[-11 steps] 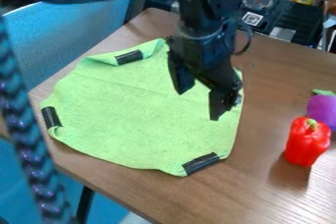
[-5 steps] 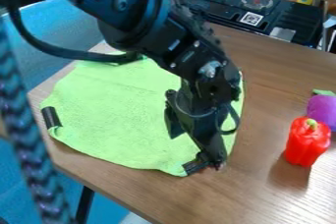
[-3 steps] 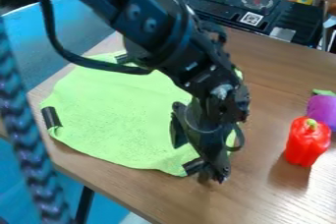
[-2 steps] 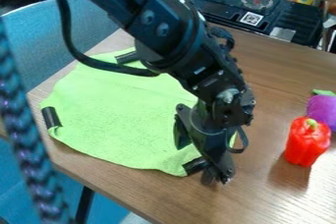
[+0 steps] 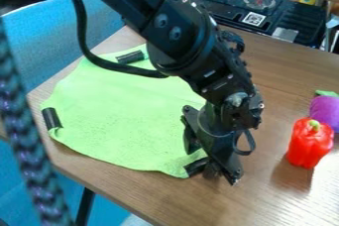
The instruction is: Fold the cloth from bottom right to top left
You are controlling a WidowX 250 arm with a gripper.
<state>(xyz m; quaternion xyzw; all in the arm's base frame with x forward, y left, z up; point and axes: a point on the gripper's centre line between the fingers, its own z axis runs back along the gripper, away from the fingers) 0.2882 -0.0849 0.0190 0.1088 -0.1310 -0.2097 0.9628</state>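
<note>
Camera view: black gripper (image 5: 212,167) at 5 o'clock edge of green cloth (image 5: 112,121), fingers spread; cloth lies on wooden table (image 5: 165,195). Likely corner grasp: straddle black-taped corner (image 5: 195,167), close low, lift gently, sweep toward 11 o'clock; shallow pinch may slip.

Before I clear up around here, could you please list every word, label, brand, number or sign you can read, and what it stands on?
No words, numbers or brands can be read.
White label with a square black-and-white code, on the black panel behind the table: too small to decode.
Pale grey patch on the same panel: no print legible.
Black strips on the green cloth: no lettering visible.
</note>
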